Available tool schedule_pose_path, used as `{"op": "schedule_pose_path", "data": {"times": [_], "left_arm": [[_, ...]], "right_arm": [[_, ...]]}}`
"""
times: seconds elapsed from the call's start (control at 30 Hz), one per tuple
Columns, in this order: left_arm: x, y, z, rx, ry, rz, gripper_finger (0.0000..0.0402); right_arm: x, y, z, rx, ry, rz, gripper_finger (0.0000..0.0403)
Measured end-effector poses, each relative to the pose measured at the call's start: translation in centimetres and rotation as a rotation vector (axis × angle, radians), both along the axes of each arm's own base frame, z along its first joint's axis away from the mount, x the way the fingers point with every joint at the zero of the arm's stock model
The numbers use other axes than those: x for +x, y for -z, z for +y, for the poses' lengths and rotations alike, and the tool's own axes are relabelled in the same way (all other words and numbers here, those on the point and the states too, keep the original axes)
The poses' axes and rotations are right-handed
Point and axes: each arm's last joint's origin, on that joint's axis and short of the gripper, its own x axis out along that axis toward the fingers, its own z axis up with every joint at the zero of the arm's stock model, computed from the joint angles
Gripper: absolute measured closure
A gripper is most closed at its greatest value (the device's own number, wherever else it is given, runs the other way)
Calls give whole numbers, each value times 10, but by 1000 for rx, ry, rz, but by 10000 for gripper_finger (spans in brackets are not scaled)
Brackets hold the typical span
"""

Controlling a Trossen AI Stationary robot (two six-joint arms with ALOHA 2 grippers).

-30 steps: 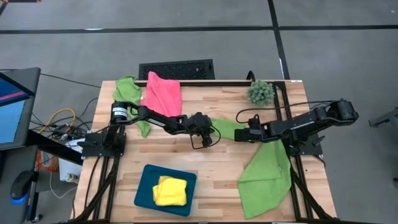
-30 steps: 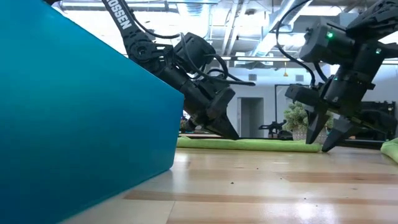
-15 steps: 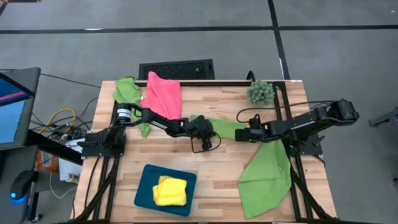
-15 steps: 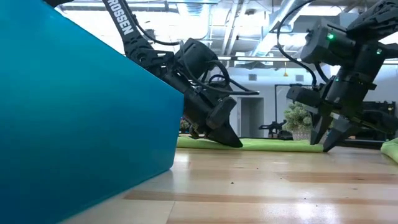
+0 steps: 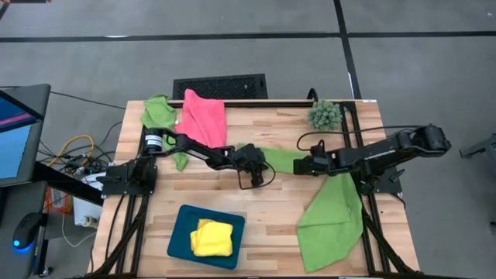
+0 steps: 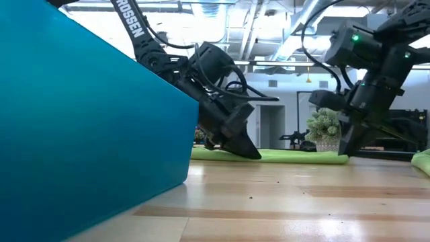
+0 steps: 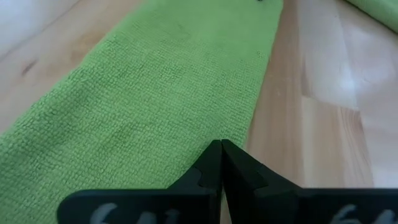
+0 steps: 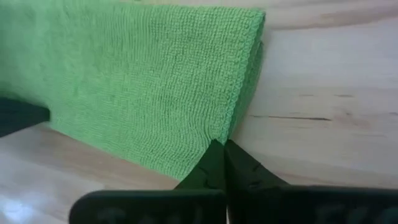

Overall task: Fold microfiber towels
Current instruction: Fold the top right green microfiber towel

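Observation:
A lime green towel (image 5: 284, 158), folded into a long strip, lies flat on the table's middle between my two grippers. My left gripper (image 5: 266, 164) is shut at its left end, with the tips down on the cloth in the low view (image 6: 252, 154). My right gripper (image 5: 297, 165) is shut at its right end (image 6: 349, 153). A second green towel (image 5: 332, 219) lies spread at the right and ends just short of the near edge. A pink towel (image 5: 203, 116) and another green one (image 5: 158, 115) lie at the far left. A folded yellow towel (image 5: 211, 237) rests in the teal tray (image 5: 180, 232). My left gripper has its shut fingertips (image 7: 211, 163) on the strip's corner (image 7: 239, 134) at the left end, slanting down from the table's left. The fingers hide the pinch itself. The towel lies flat on the table. My right gripper pinches the strip's corner (image 8: 225, 129) at the right end between its fingertips (image 8: 239, 163), coming steeply from above. The edge there shows more than one layer. The towel lies flat on the wood.
A small spiky plant (image 5: 324, 115) stands at the far right. A black keyboard-like grille (image 5: 220, 85) lies beyond the far edge. The teal tray fills the low view's left (image 6: 87, 134). Bare wood lies between the tray and the strip.
My right gripper, whose fingers stood open on either side of the strip's right end, has shut on it. The towel has stayed flat where it was.

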Motion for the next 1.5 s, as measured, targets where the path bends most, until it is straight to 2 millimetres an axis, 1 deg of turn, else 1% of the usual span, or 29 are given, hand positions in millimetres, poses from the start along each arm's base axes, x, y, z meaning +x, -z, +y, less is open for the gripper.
{"op": "schedule_pose_path", "data": {"times": [0.1, 0.2, 0.33, 0.5, 0.57, 0.67, 0.8, 0.87, 0.97, 1.07, 1.27, 1.33, 1.43, 1.5], "left_arm": [[-3, -13, 0, 13, -5, 3, 401], [-5, -28, 1, 77, 3, -4, 401], [-8, -29, 2, 127, 13, 28, 401], [-5, -34, 3, 155, -26, -27, 401], [0, -33, 4, 188, -22, -72, 401], [3, -23, 9, 207, -8, -81, 401], [0, -13, 22, 177, -78, -37, 401], [-1, -13, 30, 176, -99, -36, 401], [-2, -14, 38, 176, -86, -45, 401], [-3, -13, 41, 166, -76, -37, 401], [-3, -13, 41, 179, -65, -35, 401], [-1, -9, 42, 182, -66, -48, 401], [-1, 4, 42, 154, -82, -19, 402], [-1, 8, 43, 140, -86, -15, 401]], "right_arm": [[-1, -1, -1, -8, -1, -2, 396], [-1, -1, -1, -14, 1, -3, 397], [0, -2, -1, -19, -6, -10, 399], [2, -3, -1, -21, -7, -29, 399], [2, -3, -1, -22, -7, -33, 401], [2, -3, -1, -22, -7, -33, 400], [2, -4, -1, -22, -8, -32, 399], [2, -4, -1, -25, -13, -31, 399], [2, -4, -1, -23, -14, -31, 399], [3, -5, -1, -13, -21, -30, 399], [14, -20, -3, -32, -62, -49, 399], [17, -25, -4, -40, -74, -45, 399], [20, -33, -4, -47, -86, -30, 399], [21, -38, -4, -48, -89, -22, 399]]}}
